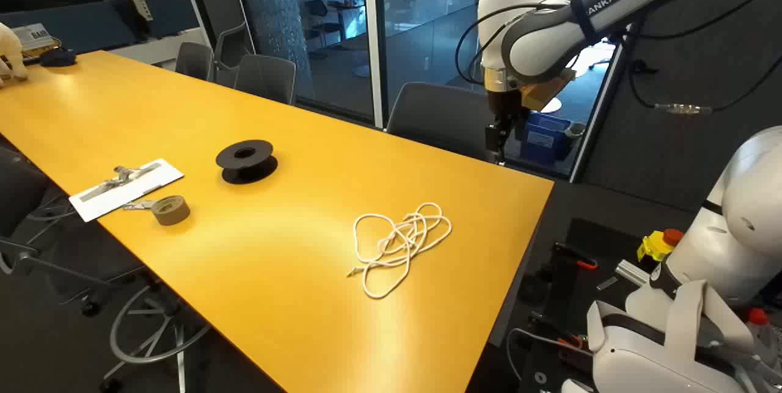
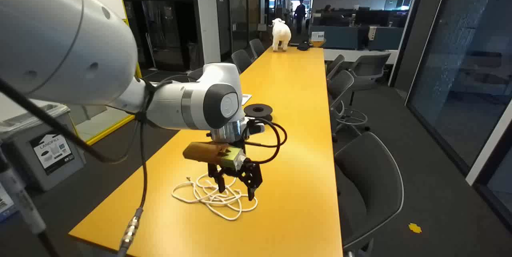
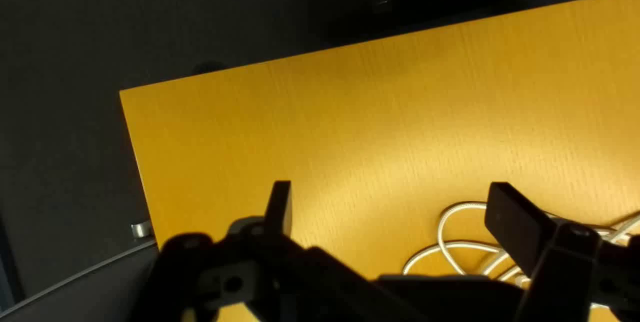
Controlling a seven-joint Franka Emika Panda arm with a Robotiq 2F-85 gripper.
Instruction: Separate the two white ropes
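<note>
You are in an office. In both exterior views, grey chairs (image 2: 375,183) line the 2 long sides of your yellow table (image 1: 305,209), glass walls (image 1: 437,35) stand near it, and past its far end you see monitors (image 2: 372,17) above low blue partitions (image 2: 340,38). In an exterior view you also have a bin (image 2: 52,154) labelled LANDFILL and, far back, a person (image 2: 300,10).

White rope (image 1: 408,246) lies in tangled loops on table (image 1: 281,258); can't tell if one or two. Black spool (image 1: 245,164) lies flat, well apart. Tape roll (image 1: 173,214) near white clipboard (image 1: 134,192). Gripper (image 1: 498,150) points down, apart from rope. Headset (image 1: 635,356) near arm base (image 1: 702,261), off table.
</note>
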